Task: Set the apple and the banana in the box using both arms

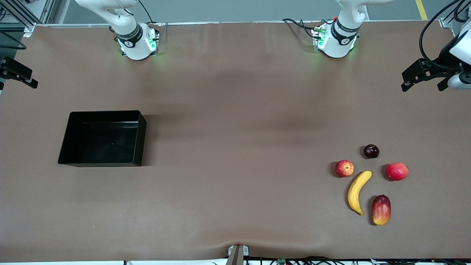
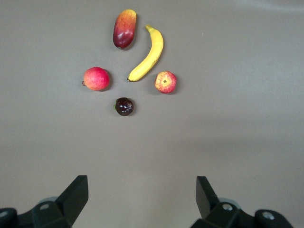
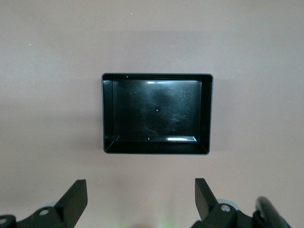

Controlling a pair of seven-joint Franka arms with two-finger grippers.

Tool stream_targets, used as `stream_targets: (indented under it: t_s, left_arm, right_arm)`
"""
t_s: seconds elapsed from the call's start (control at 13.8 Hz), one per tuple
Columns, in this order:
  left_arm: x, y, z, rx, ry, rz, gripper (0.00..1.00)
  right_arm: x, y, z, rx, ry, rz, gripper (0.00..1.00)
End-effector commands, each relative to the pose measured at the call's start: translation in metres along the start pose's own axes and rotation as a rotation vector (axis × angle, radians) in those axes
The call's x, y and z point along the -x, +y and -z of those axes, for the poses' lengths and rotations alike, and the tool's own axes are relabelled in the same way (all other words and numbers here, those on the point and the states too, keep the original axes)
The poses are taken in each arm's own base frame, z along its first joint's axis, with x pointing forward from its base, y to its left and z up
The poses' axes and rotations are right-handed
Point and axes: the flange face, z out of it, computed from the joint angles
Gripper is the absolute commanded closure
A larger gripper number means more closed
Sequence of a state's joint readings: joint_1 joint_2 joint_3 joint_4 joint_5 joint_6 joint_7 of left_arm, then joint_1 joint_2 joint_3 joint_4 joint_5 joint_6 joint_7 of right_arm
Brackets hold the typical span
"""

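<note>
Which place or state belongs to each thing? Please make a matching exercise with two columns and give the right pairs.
Things:
1. apple
2. banana
3. box
4. left gripper

Places or states:
A. empty, toward the right arm's end of the table
B. open, above bare table near the fruits
C. between the apple and the mango
D. beside the banana's upper tip

Pairs: 1-D, 2-C, 3-A, 4-B

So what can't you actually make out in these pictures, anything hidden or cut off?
- Right gripper: only its open fingertips show in the right wrist view; in the front view the picture's edge cuts it.
- Left gripper: open fingertips alone in the left wrist view; partly cut at the front view's edge.
- Box: glare covers small spots inside.
</note>
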State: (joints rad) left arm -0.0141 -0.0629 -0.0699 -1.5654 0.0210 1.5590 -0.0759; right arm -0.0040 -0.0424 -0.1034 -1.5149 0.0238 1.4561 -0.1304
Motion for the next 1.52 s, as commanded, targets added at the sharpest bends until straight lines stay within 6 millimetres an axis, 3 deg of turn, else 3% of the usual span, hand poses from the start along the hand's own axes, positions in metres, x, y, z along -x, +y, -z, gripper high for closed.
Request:
stream_targets:
  t_s: [0.0, 0.22, 0.43, 0.72, 1.01, 1.09, 1.3, 1.45]
  left_arm:
    - [-0.003, 0.001, 0.005, 0.015, 0.005, 0.005, 0.00]
    - [-0.007, -0.003, -0.001, 0.005, -0.005, 0.001, 0.00]
    - [-0.037, -0.007, -0.019, 0.010, -0.020, 0.010, 0.00]
    - [-0.085, -0.009, -0.094, 0.011, -0.054, 0.016, 0.00]
    - [-0.127, -0.009, -0.181, -0.006, -0.034, 0.017, 0.00]
    - [-0.133, -0.008, -0.204, -0.005, -0.046, 0.015, 0.00]
    - [-0.139, 0.005, -0.270, 0.003, -0.060, -0.019, 0.00]
    - [-0.138, 0.011, -0.312, 0.006, -0.063, -0.030, 0.00]
  right_arm:
    - [0.000, 0.000, 0.002, 0.005, -0.004, 0.009, 0.00]
    - [0.000, -0.001, 0.002, 0.002, -0.005, 0.008, 0.00]
    - [0.001, -0.001, 0.001, -0.001, -0.013, 0.006, 0.00]
    - [-0.001, 0.006, -0.002, -0.001, -0.017, -0.006, 0.00]
    - [-0.016, 0.031, -0.031, 0.021, -0.077, -0.047, 0.00]
    - [-0.021, 0.046, -0.046, 0.027, -0.107, -0.073, 0.00]
    - [-0.042, 0.113, -0.125, 0.004, -0.235, -0.135, 0.00]
    - [-0.048, 0.144, -0.170, -0.011, -0.292, -0.171, 0.00]
